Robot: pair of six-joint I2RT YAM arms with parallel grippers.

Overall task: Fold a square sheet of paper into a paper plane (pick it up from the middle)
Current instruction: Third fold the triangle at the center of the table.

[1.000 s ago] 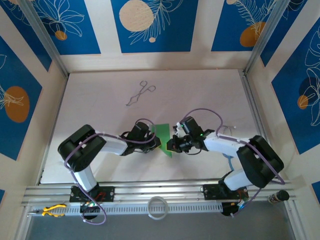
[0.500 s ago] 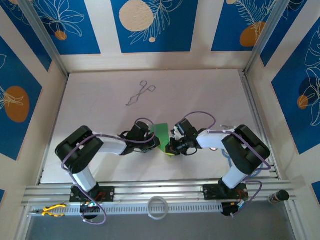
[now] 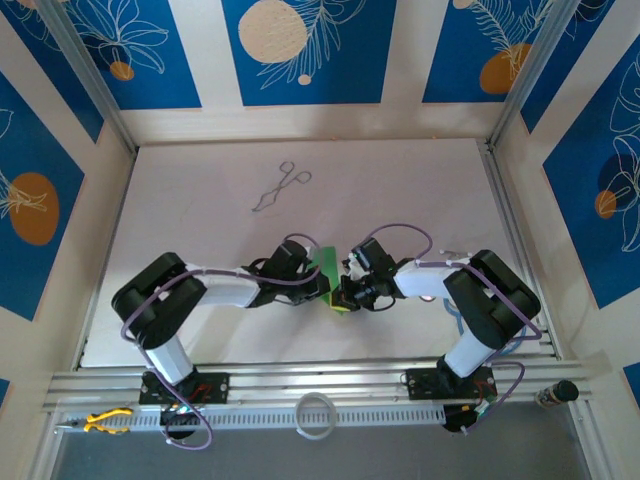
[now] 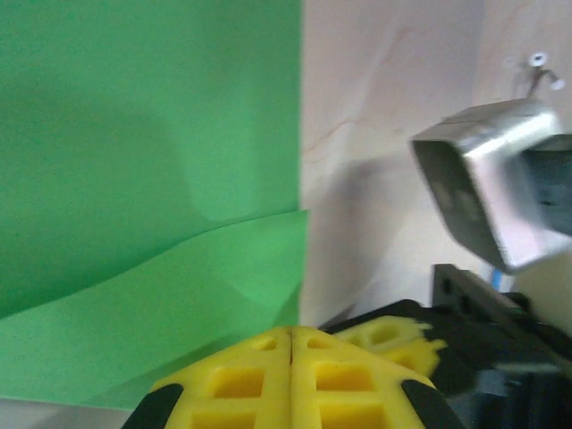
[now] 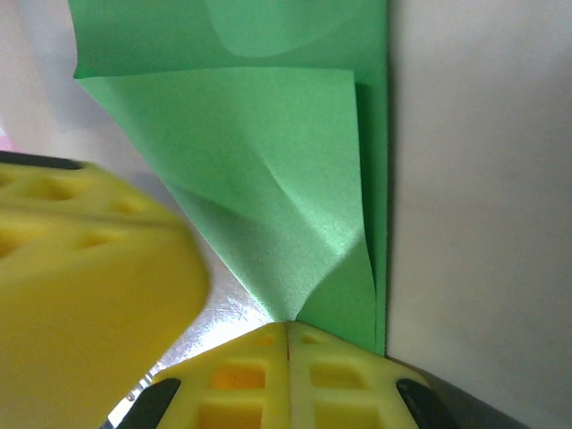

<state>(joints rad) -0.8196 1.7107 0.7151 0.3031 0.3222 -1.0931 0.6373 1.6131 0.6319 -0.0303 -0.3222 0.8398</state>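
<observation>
1. Closing in from 9 o'clock, the left gripper [image 3: 316, 284] has slid a little further toward the middle over the last half second. It now sits just beside the right gripper [image 3: 344, 293].
2. The right gripper, at 4 o'clock of the paper [image 3: 325, 262], has kept its place in that half second. A second ago its arm was stretched wider, and it has since tucked in.
3. In the left wrist view the yellow pads [image 4: 232, 380] are pressed together with no gap. A lifted flap of paper runs down into them, so I judge it pinched.
4. In the right wrist view the pads [image 5: 232, 375] are likewise closed, and a creased corner of paper runs into their seam. That gripper is holding the paper.
5. The paper lies between the two grippers, just near of the table [image 3: 200, 200] centre. Less green shows than a second ago, now only a narrow strip, which suggests a flap being drawn over.
6. That points to an early crease. There is no dart shape yet, so most folds remain.
7. The forceps [image 3: 280, 187] lie at 11 o'clock, well apart and unmoved.
</observation>
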